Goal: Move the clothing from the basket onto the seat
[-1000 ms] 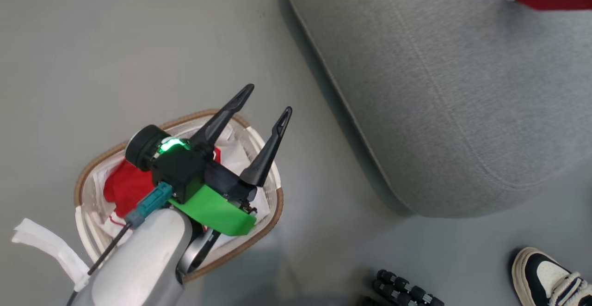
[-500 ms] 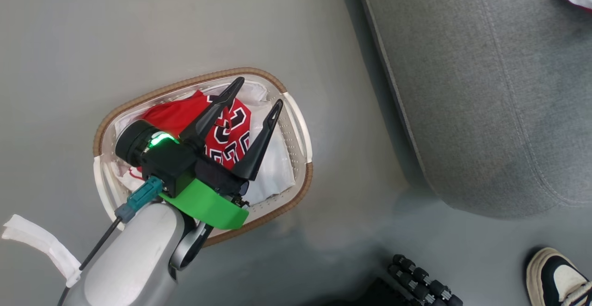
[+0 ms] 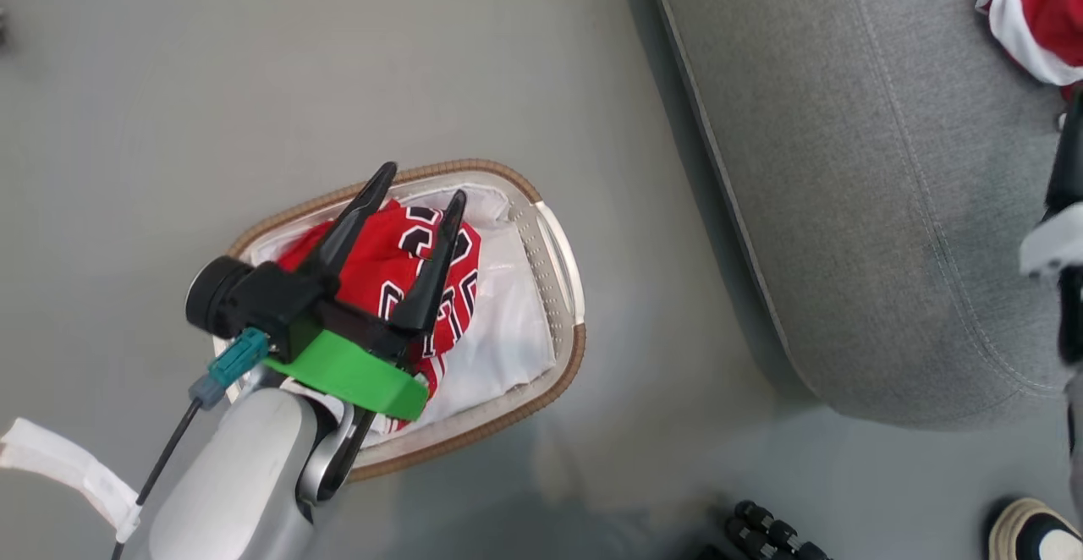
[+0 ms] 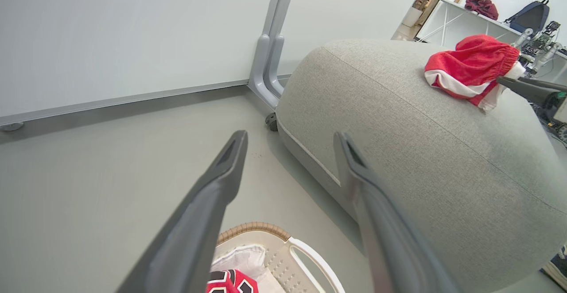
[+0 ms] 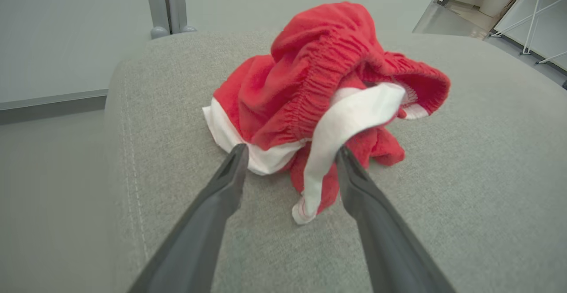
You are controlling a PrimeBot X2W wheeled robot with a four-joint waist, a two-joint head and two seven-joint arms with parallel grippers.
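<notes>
Basket (image 3: 556, 234) holds one jersey (image 3: 382, 249), seat (image 3: 846, 162) one pair of shorts (image 5: 310, 71); left fingers (image 3: 347, 230) and right fingers (image 5: 208, 213) apart.

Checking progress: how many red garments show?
2: a red lettered jersey in the cream perforated basket, red white-striped shorts on the grey fabric seat. More may hide underneath.

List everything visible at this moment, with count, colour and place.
jersey: one, red with black lettering, in the basket
shorts: one, red with white stripes, on the seat
basket: one, cream with brown rim, on the floor
liner: one, white, inside the basket
seat: one, grey, right of the basket
shoe: one, white and dark, floor, lower right
left gripper: one, dark, open above the jersey
right gripper: one, dark, open at the shorts
</notes>
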